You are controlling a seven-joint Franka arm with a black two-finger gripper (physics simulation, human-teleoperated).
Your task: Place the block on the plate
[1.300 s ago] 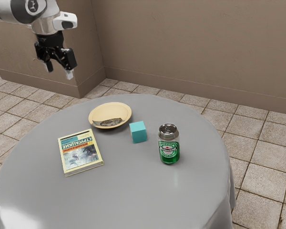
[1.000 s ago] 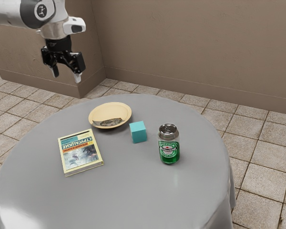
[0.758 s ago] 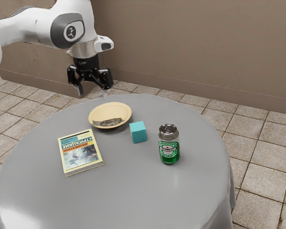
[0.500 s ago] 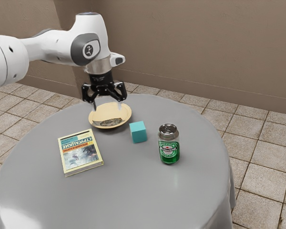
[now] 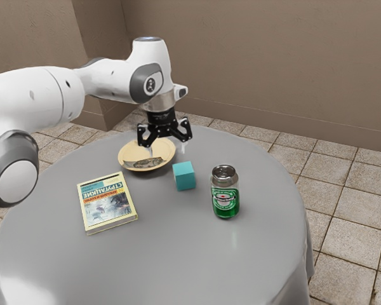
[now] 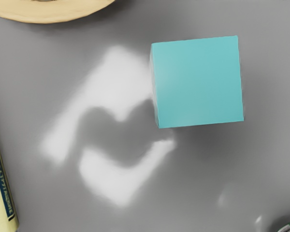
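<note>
At the exterior view's left edge, the white Franka arm (image 5: 35,95) is seen with a grey-rimmed joint low down; from there its thick white link is carried toward the exterior view's right, narrowed, and joined to an upright wrist section, by which the hand is turned down over the round grey-covered table (image 5: 178,254). Below the arm, a thick paperback with Cyrillic lettering (image 5: 108,203) is laid flat, cover up, its pale page edges exposed. Farther right and farther back, the round cream plate (image 5: 128,155) is set on the cloth, with a brownish-grey patterned patch seen in its hollow. The black two-finger gripper (image 5: 166,150) is held above the tabletop, pointed straight down or nearly so, and is partly seen against the plate. Its fingers are spread well apart, with nothing gripped between them. Just right of the plate, the turquoise block (image 5: 185,176) is stood on the cloth, off the plate and clear of the fingers; in the wrist view its square top is seen from above, turned slightly. Farthest right, near the block, an upright green Heineken can (image 5: 225,194) with a silvery top is placed.
</note>
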